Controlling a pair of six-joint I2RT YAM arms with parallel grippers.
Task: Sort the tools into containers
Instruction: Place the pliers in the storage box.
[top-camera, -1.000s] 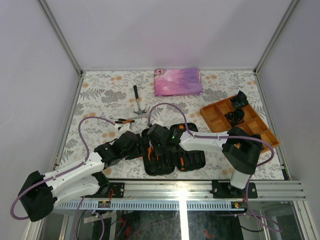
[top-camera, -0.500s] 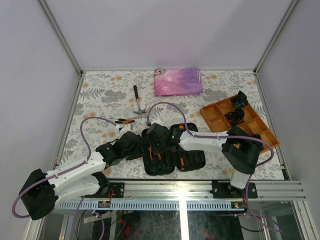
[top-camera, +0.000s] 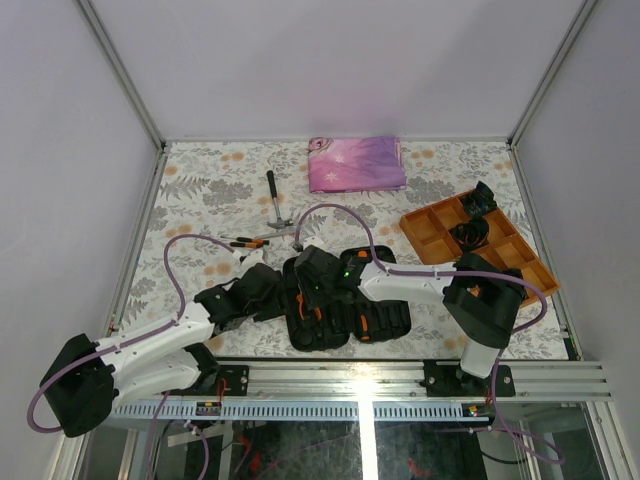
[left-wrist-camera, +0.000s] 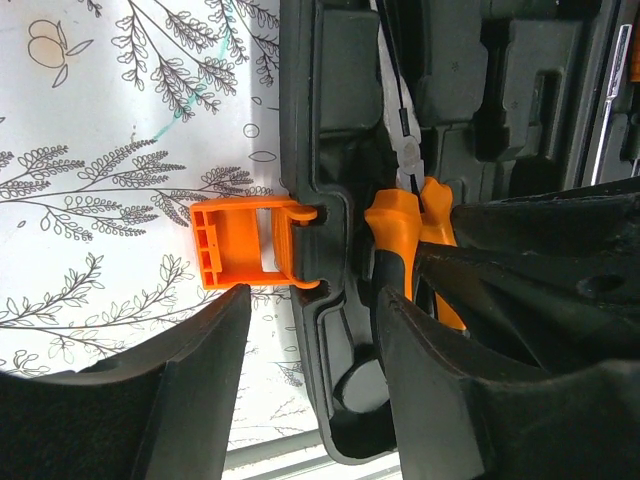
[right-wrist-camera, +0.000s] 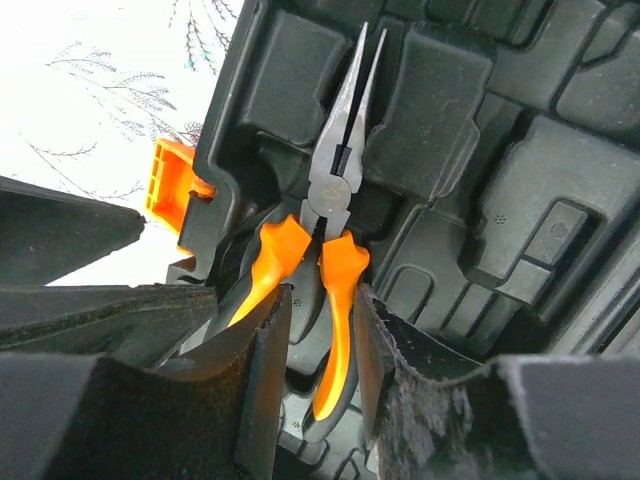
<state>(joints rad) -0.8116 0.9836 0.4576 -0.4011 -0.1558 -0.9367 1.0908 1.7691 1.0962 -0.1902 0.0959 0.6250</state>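
The black tool case lies open at the near middle of the table. Orange-handled needle-nose pliers rest in a moulded slot of it, also seen in the left wrist view as pliers. My right gripper stands open around one pliers handle, with a small gap on the left side. My left gripper is open and straddles the case's left rim just below the orange latch. A hammer and two small orange-and-black tools lie on the mat beyond the case.
An orange divided tray holding black coiled bundles sits at the right. A folded pink-purple cloth lies at the back. Both grippers crowd the case's left end. Frame posts and white walls enclose the table.
My right jaws have widened off the pliers handle. The left jaws have narrowed slightly, and the left arm has hardly moved.
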